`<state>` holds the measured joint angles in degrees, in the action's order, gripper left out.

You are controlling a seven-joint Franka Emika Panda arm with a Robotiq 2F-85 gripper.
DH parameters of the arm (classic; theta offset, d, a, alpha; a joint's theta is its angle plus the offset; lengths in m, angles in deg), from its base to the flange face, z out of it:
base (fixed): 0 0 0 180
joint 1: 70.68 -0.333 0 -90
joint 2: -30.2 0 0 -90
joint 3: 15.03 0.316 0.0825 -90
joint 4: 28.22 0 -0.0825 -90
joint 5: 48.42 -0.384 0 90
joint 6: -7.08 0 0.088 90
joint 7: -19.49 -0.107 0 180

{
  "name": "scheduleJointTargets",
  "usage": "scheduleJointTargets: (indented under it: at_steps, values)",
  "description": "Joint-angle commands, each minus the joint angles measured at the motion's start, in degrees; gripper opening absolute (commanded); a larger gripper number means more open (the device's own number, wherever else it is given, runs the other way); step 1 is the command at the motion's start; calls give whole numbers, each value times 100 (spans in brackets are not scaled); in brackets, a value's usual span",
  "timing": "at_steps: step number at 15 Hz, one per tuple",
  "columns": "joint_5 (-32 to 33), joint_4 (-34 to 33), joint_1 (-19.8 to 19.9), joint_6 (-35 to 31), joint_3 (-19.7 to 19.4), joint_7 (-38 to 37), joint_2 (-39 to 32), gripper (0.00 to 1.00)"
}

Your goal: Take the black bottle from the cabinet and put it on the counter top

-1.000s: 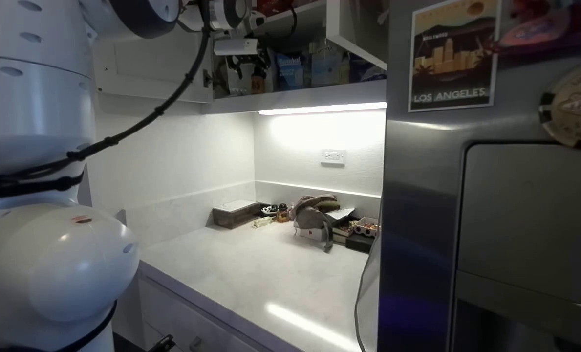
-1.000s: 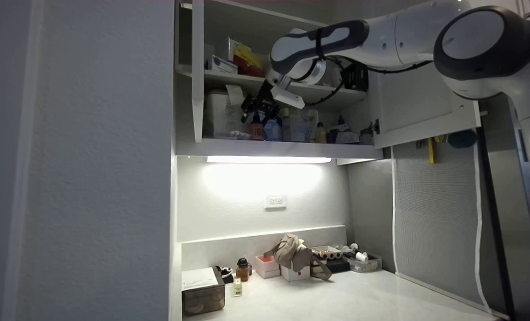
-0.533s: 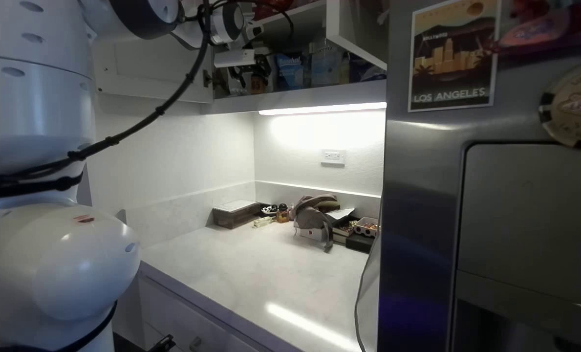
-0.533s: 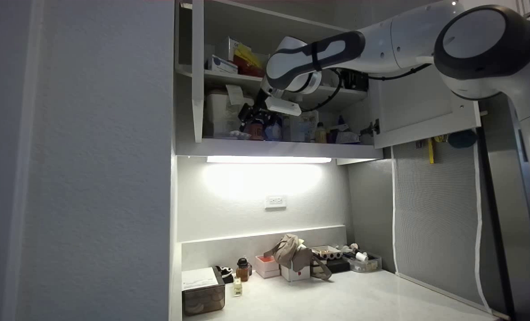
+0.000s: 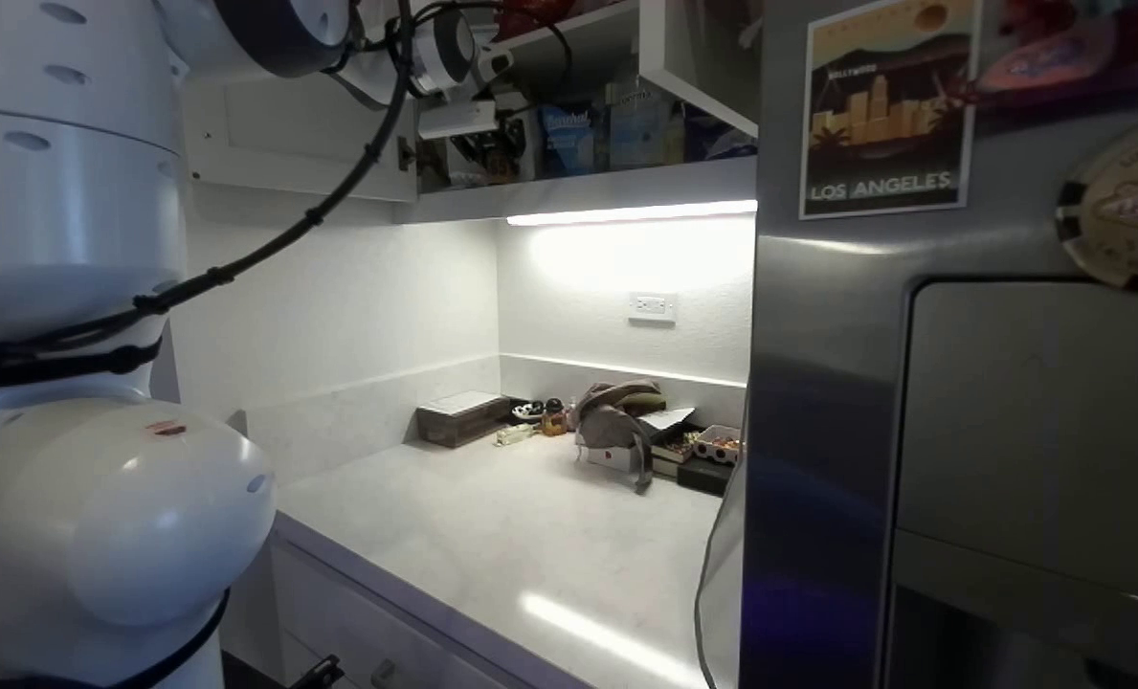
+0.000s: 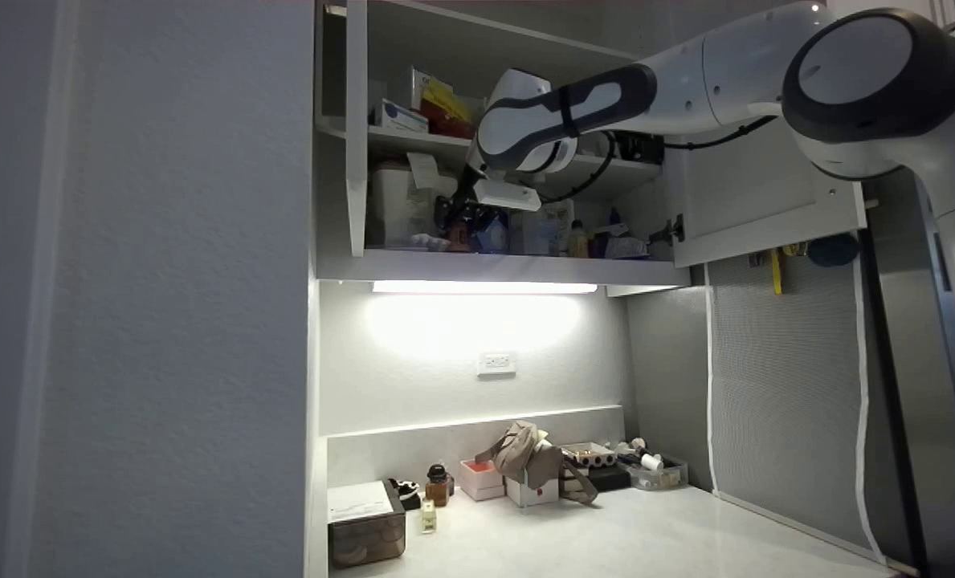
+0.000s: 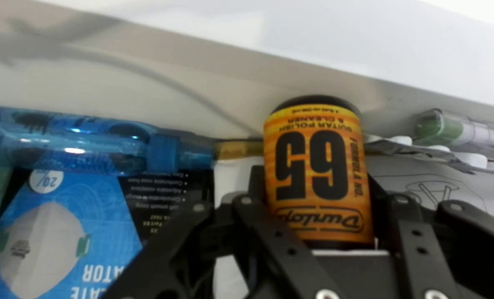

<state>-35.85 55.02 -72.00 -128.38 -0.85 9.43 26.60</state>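
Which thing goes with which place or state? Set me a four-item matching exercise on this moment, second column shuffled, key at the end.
Things:
1. bottle labelled 65
2. pink box
3. light strip
4. Los Angeles picture

Places or states:
A. lit, under the cabinet
B. on the grey metal appliance
C. within the gripper
D. on the counter top

Pairs: 1-C; 2-D; 3-A; 4-B
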Motion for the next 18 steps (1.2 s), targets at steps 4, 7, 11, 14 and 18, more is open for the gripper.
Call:
scheduleJointTargets:
  at_steps: [4, 7, 11, 14, 18]
  values:
    - [15, -72, 59, 86, -74, -85, 161, 27]
    - [-285, -221, 160, 318, -159, 217, 299, 27]
    - [-824, -500, 234, 878, -266, 799, 418, 27]
    - [-1278, -646, 263, 1483, -338, 1289, 498, 27]
    - [-1782, -637, 274, 2398, -440, 1865, 693, 27]
